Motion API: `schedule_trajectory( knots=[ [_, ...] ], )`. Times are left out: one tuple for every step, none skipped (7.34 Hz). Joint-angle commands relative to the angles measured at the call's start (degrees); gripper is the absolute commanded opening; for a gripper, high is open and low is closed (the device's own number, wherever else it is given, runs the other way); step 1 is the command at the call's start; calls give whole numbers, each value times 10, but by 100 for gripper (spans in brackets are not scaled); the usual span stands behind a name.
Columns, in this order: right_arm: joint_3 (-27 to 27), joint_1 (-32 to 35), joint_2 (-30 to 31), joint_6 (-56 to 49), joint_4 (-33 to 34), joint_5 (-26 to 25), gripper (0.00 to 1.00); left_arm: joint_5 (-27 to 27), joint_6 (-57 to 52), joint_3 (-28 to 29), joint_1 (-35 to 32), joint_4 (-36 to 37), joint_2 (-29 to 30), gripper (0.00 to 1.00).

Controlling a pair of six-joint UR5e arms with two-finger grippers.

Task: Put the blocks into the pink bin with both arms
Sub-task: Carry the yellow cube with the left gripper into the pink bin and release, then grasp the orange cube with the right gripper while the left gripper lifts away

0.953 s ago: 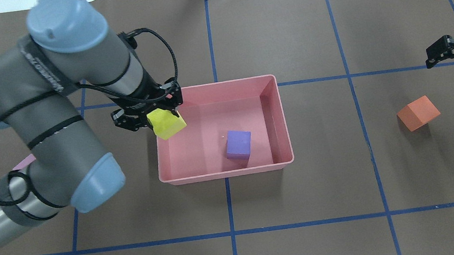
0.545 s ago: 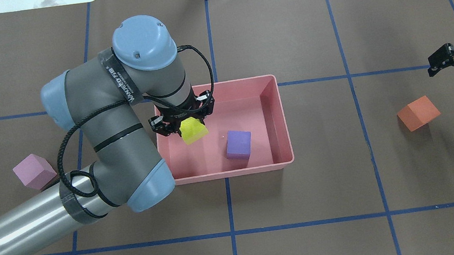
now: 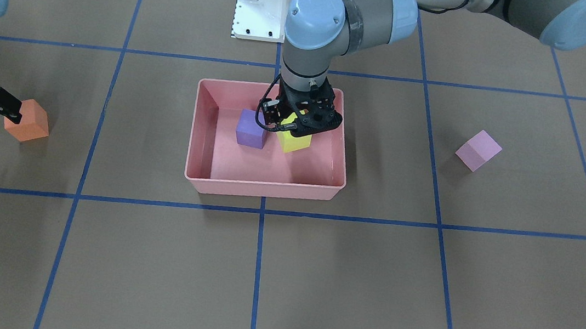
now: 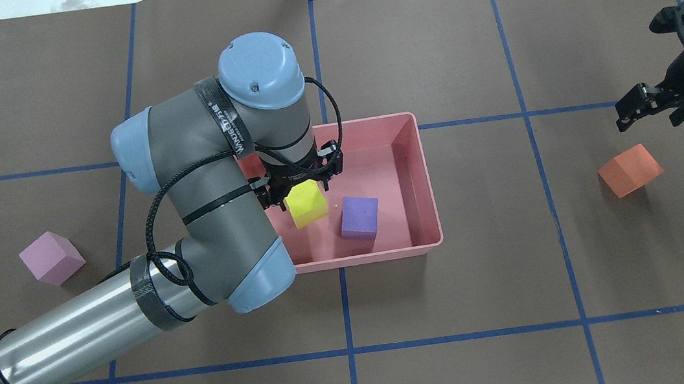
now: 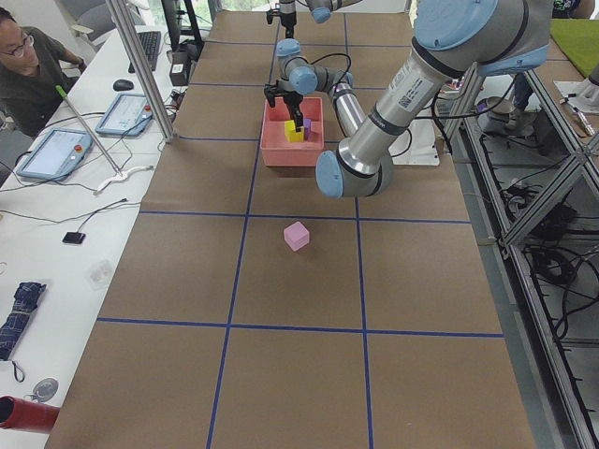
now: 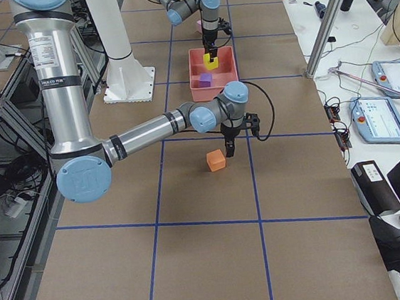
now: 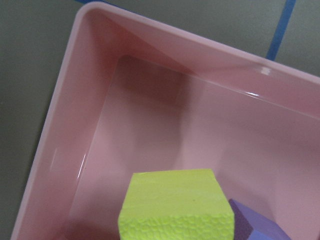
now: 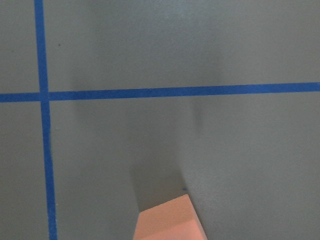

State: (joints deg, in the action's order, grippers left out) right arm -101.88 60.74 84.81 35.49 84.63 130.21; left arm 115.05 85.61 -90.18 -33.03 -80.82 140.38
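We see a brown table (image 4: 457,282) crossed by blue tape lines (image 4: 464,337), with the pink bin (image 4: 372,119) at its middle. A white base plate (image 3: 259,0) lies on the robot's side of the bin. Past the long side of the table across from the robot, a person (image 5: 28,65) sits at a white bench with tablets (image 5: 56,150). A pale pink block (image 4: 52,257) lies on the table well to the robot's left of the bin, and an orange block (image 4: 630,170) lies well to its right. From overhead, the left arm (image 4: 202,170) bends over the bin and hides its near left corner. A purple block (image 4: 359,217) rests on the bin floor.

The left pincer (image 4: 301,190) points straight down inside the bin, its fingers opening to let go of the yellow block (image 4: 307,203). We cannot tell whether that block touches the bin floor. It is just beside the purple block on the side toward the robot's left, and the two look nearly touching.

The right pincer (image 4: 651,115) hovers far to the right of the bin with its fingers spread and nothing between them. The orange block sits close below it, a little nearer the robot, and apart from the fingers
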Motion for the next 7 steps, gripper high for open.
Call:
schedule_trajectory(
  knots=[
    [5, -25, -2, -80, 0, -1, 100, -6, 0, -10, -5, 1, 3, 100],
    [5, -46, -1, -100, -1, -8, 100, -6, 0, -11, -10, 2, 3, 100],
    [7, -46, 7, -143, 0, -12, 100, -7, 0, -11, -16, 2, 2, 100],
    [15, -46, 8, -158, 0, -14, 100, -8, 0, -13, -19, 3, 2, 100],
    [19, -47, 8, -157, 0, -24, 100, -10, 1, -17, -19, 5, 2, 100],
    [33, -48, 7, -157, 0, -20, 100, -10, 2, -25, -19, 7, 2, 100],
    [49, -50, 1, -155, 0, -17, 100, -10, 2, -29, -20, 7, 2, 100]
  ],
)
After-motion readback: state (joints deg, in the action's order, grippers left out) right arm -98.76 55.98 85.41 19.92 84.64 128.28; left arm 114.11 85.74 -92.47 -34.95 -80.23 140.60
